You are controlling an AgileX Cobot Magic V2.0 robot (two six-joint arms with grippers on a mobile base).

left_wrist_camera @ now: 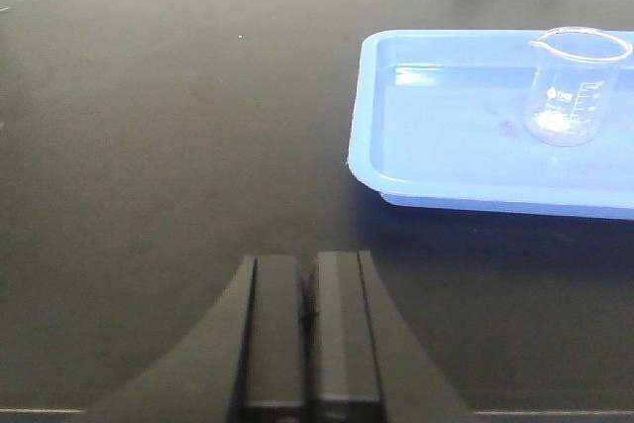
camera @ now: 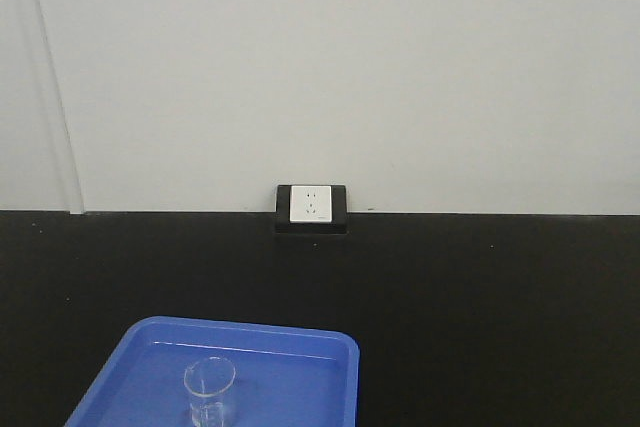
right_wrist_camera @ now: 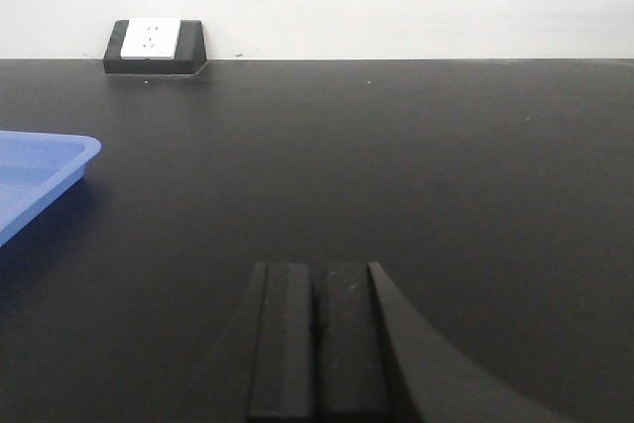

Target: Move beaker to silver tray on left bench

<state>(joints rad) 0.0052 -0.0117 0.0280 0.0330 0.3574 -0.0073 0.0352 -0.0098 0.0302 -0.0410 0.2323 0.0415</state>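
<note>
You have the whole move left: the beaker (camera: 209, 390) stands upright in the blue tray (camera: 240, 328) at near left, your left gripper (left_wrist_camera: 309, 274) and right gripper (right_wrist_camera: 314, 279) are both closed on nothing, and no silver tray shows.

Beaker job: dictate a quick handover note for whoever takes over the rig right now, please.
Grippers: the left gripper and the right gripper both have their jaws shut on nothing, out over the black worktop.
Things: the beaker stands upright in the blue tray, with no gripper touching it, on the worktop with the socket box. The silver tray and the left bench are in no view.
Done: nothing yet.
Left: open the jaws, grasp the beaker, carry it to the left bench and set it on the silver tray.
</note>
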